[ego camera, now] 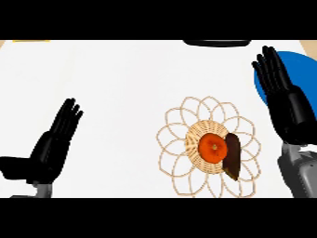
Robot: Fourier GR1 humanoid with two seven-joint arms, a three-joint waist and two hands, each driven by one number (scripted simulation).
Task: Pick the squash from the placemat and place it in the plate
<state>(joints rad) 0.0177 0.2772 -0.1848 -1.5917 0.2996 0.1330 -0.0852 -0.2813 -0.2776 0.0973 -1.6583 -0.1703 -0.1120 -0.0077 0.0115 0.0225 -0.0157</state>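
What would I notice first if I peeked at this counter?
Probably the bright orange squash, sitting in the middle of a woven flower-shaped placemat with a dark brown thing beside it. Next, the blue plate at the right edge, partly behind the open right hand. The left hand rests open at lower left.

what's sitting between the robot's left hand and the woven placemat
Nothing. In the head view, only bare white counter shows between the open left hand and the placemat holding the squash.

The placemat with the squash lies between the hands; the right hand (284, 100) stands between placemat (205, 148) and plate (305, 74).
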